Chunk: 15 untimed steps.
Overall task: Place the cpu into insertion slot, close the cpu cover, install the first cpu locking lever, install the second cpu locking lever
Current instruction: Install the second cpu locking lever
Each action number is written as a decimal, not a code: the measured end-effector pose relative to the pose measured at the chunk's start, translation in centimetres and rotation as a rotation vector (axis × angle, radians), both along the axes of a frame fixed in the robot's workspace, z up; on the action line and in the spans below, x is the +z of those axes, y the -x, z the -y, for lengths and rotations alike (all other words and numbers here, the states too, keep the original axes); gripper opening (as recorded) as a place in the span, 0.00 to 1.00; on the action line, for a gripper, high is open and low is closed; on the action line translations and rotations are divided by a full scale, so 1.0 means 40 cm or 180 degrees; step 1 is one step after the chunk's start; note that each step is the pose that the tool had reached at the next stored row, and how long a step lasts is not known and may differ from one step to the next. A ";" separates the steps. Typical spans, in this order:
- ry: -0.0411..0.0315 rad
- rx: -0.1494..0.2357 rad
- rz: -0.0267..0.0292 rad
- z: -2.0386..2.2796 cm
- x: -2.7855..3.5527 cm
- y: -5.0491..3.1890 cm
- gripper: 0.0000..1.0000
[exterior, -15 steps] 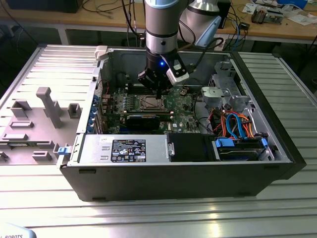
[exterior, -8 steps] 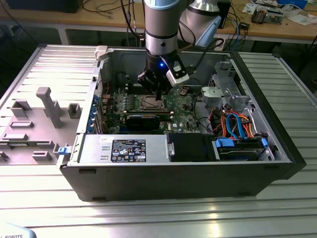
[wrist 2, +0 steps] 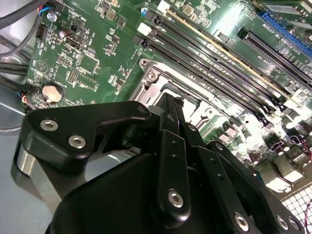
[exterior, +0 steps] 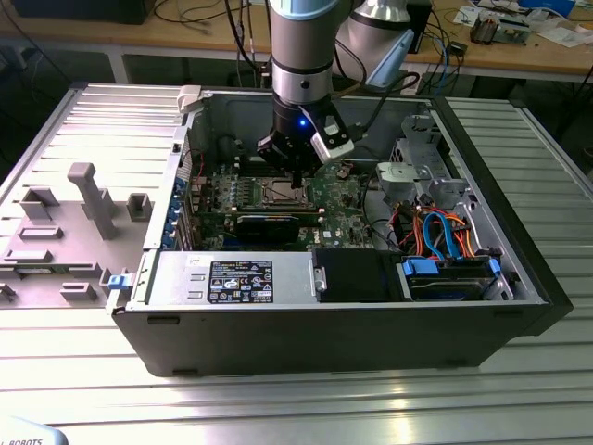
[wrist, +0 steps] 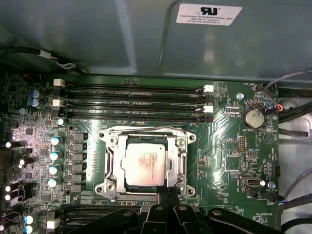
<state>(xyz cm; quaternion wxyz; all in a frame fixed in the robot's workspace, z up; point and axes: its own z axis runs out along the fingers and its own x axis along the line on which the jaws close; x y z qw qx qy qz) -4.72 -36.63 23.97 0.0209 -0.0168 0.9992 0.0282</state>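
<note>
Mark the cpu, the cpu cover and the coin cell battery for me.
cpu (wrist: 143, 165): first wrist view, middle of its silvery metal top.
cpu cover (wrist: 113, 165): first wrist view, on the metal frame's side rail beside the chip.
coin cell battery (wrist: 253, 117): first wrist view, centre of the round silver face.

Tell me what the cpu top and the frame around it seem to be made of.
The cpu top looks like brushed, matte silvery metal, catching a soft sheen. The frame of the insertion slot looks like brighter stamped steel, with glinting edges; the exact alloy can't be told.
</note>
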 end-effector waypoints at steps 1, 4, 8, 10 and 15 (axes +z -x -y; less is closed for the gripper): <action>0.0000 0.0000 0.0000 0.000 0.000 0.000 0.11; 0.0000 0.0000 0.0000 0.000 0.000 0.000 0.11; -0.0001 0.0000 0.0000 0.000 0.000 0.000 0.11; -0.0001 0.0000 0.0000 0.001 0.000 0.000 0.11; -0.0002 0.0000 0.0000 0.011 0.000 0.000 0.11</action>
